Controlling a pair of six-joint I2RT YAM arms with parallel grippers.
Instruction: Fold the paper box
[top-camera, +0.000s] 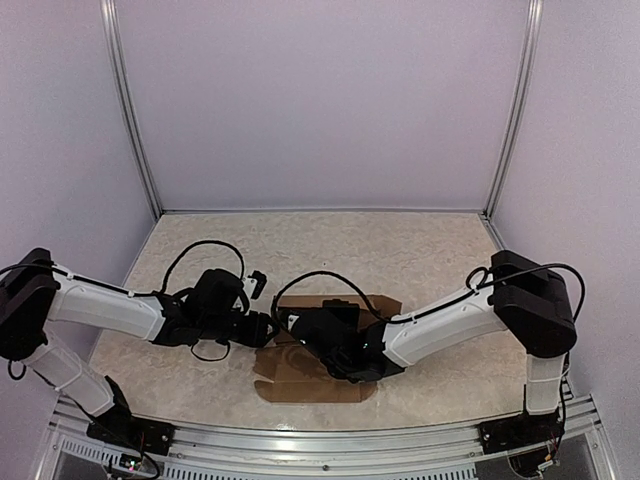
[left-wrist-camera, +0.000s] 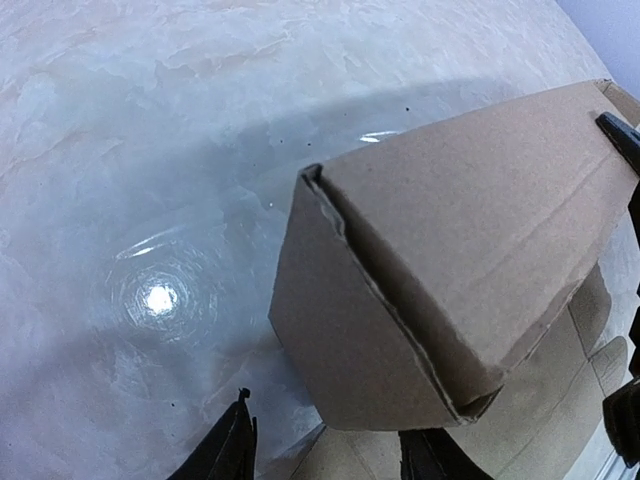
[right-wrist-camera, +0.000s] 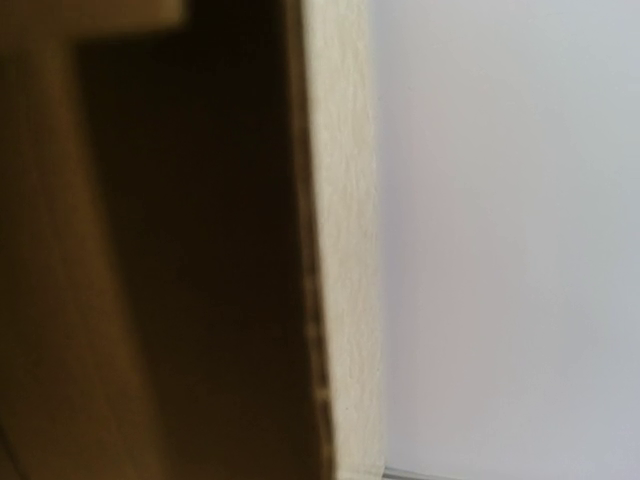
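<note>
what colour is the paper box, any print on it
Plain brown cardboard, no print visible. The paper box shows best in the left wrist view.

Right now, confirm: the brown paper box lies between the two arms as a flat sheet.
Not flat: the left wrist view shows the paper box with panels folded up into a raised corner. The rest is right.

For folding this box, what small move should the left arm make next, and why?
Probably ease the left gripper forward and close it on the end wall of the box. Its jaws stand open just short of that wall, whose two layers gape along the edge, while the right gripper sits over the middle. A pinch would likely seat them.
</note>
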